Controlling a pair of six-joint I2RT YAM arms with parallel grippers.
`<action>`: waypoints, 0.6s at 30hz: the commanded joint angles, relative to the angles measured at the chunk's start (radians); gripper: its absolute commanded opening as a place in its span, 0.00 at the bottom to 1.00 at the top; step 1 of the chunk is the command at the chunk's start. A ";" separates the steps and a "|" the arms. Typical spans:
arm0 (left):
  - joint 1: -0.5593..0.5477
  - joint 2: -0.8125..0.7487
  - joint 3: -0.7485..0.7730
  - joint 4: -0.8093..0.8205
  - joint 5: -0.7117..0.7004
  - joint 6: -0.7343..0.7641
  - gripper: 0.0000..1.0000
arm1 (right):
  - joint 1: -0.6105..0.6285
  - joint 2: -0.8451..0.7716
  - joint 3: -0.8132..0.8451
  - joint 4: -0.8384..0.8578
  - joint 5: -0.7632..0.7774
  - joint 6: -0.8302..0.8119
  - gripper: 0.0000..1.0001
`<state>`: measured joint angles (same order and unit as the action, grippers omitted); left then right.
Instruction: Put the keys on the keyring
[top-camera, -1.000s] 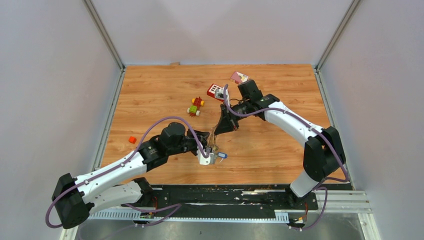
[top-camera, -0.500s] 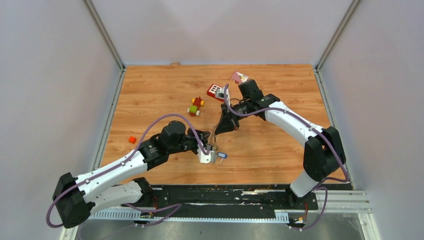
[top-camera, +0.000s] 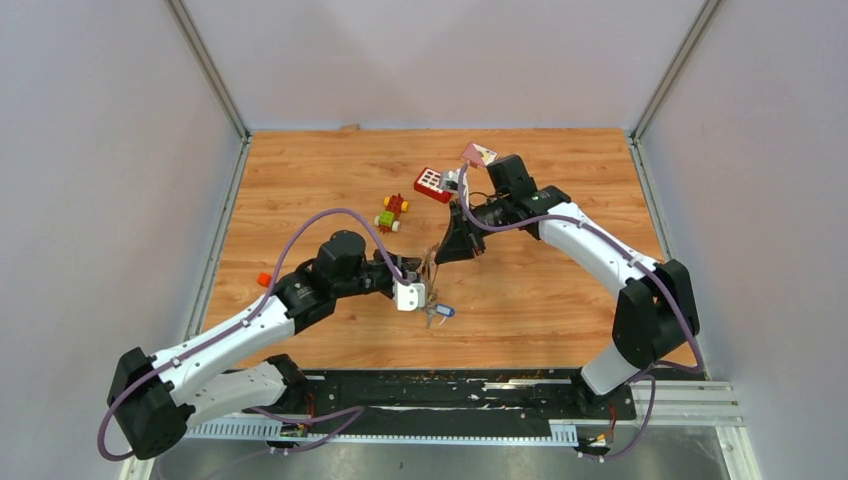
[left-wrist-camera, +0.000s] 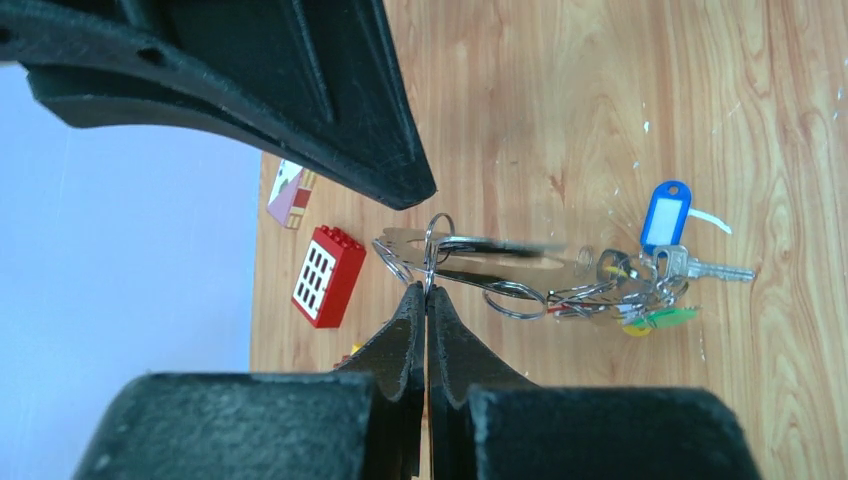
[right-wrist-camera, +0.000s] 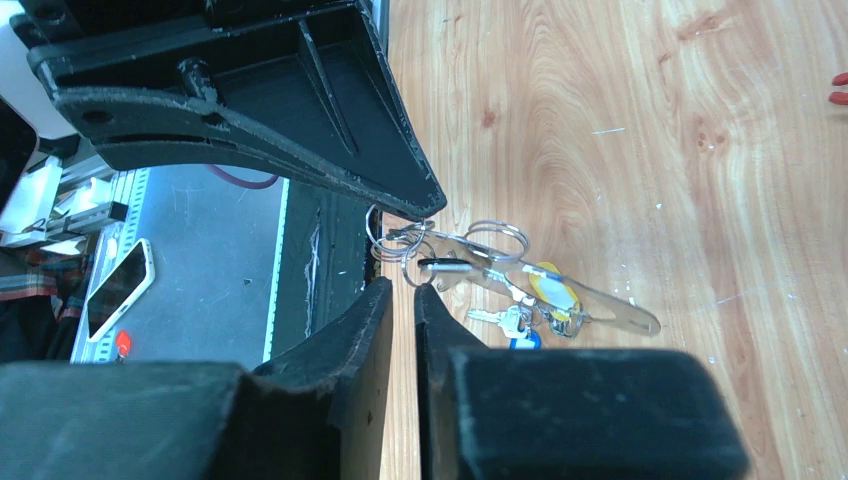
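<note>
Jaws of the left gripper (top-camera: 422, 295) are pressed fully together on thin wire at one end of the keyring (left-wrist-camera: 520, 262). Whether that wire is the hoop itself or the small loop (left-wrist-camera: 437, 232) standing up there cannot be told. Those of the right gripper (right-wrist-camera: 402, 290) stand a narrow slit apart with nothing seen between them, their tips just beside the same end of the ring.

On the wooden worktop (top-camera: 300, 180) the two grippers meet near the centre, the left reaching from 8 o'clock and the right from 1 o'clock. The keyring spans the gap between them, its long axis running from about 7 to 1 o'clock in the top view. In the left wrist view it runs 9 to 3 o'clock.

A red brick with white squares (top-camera: 431, 184) lies at 12 o'clock of the ring, and a red-yellow-green block toy (top-camera: 392, 213) at 11 o'clock.

The keys (left-wrist-camera: 690, 268) bunch at the ring's 3 o'clock end in the left wrist view, a blue tag (left-wrist-camera: 665, 212) above them and a green tag (left-wrist-camera: 665, 318) below. The silver blade points to 3 o'clock.

A small red cube (top-camera: 264, 279) sits well apart at 9 o'clock.
</note>
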<state>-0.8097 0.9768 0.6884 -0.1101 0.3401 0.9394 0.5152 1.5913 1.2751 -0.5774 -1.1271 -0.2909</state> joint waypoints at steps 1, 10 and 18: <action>0.020 0.006 0.074 0.080 0.089 -0.115 0.00 | -0.014 -0.070 -0.001 -0.001 -0.037 -0.049 0.18; 0.034 0.083 0.153 0.080 0.189 -0.265 0.00 | -0.017 -0.207 -0.022 -0.016 0.045 -0.134 0.31; 0.077 0.141 0.218 0.158 0.324 -0.499 0.00 | -0.017 -0.385 -0.080 0.012 0.104 -0.252 0.33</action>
<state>-0.7494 1.1099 0.8497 -0.0708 0.5568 0.5995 0.5014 1.2926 1.2327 -0.6006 -1.0454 -0.4519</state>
